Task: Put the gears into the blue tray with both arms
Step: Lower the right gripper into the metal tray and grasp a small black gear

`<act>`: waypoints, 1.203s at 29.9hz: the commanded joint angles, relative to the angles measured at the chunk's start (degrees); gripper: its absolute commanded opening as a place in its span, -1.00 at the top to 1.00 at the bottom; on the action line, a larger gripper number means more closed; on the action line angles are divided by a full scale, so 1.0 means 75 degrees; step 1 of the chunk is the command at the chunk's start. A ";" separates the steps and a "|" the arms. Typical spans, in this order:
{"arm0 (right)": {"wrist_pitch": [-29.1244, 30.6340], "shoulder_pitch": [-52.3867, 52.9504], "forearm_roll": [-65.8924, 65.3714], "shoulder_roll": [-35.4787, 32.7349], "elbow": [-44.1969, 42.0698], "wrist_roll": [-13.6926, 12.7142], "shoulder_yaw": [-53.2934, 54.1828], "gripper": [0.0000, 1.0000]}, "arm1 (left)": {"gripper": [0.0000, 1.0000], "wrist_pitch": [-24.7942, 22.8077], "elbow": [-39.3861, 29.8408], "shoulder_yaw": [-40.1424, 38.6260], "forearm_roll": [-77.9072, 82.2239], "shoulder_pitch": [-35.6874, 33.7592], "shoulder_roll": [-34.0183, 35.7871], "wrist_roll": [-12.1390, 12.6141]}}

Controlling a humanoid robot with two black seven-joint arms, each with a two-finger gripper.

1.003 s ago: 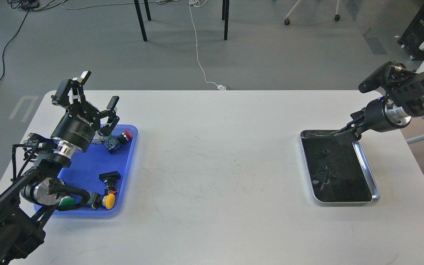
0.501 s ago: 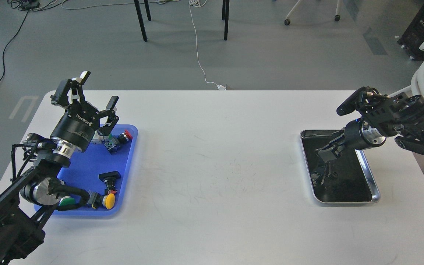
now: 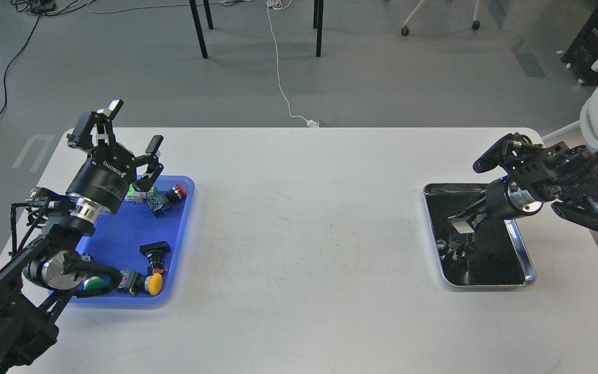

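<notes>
The blue tray [image 3: 117, 231] lies at the table's left and holds only coloured push-button switches. My left gripper [image 3: 134, 126] hovers over the tray's back edge, open and empty, fingers pointing up and away. My right gripper [image 3: 463, 222] is lowered into the silver-rimmed metal tray [image 3: 526, 262] at the right, its tips just above the black lining. Its dark fingers blend together, so their state is unclear. Small dark shapes [image 3: 452, 248] lie below the tips. Against the black lining and the gripper's reflection, I cannot tell which of them are gears.
In the blue tray sit a red button [image 3: 177, 192], a black one [image 3: 154, 249], a yellow one [image 3: 153, 283] and a green one [image 3: 91, 283]. White tabletop [image 3: 304, 234] spans between the two trays. Chair legs and a cable are on the floor behind.
My right arm came down and leftward from above the metal tray's back corner into the tray. My left gripper shifted slightly left and stayed open.
</notes>
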 commanded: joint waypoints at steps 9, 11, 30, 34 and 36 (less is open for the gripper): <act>0.0002 -0.0173 0.0012 0.0068 -0.0364 0.0001 0.0004 0.00 | -0.96 0.0000 0.0001 0.0019 0.0000 0.0012 0.0038 0.0000; 0.0002 -0.0209 0.0012 0.0080 -0.0387 0.0001 0.0015 0.00 | -0.96 0.0000 0.0001 0.0007 0.0000 0.0082 0.0050 0.0000; 0.0026 -0.0232 0.0363 0.0314 -0.0376 0.0001 0.0039 0.02 | -0.96 0.0000 0.0001 -0.0017 0.0000 0.0094 0.0050 0.0000; 0.0026 -0.0255 0.0363 0.0314 -0.0387 0.0001 0.0027 0.02 | -0.96 0.0000 0.0001 -0.0017 0.0000 0.0094 0.0050 0.0000; 0.0037 -0.0255 0.0351 0.0314 -0.0376 0.0001 0.0027 0.07 | -0.96 0.0000 0.0001 -0.0017 0.0000 0.0094 0.0050 0.0000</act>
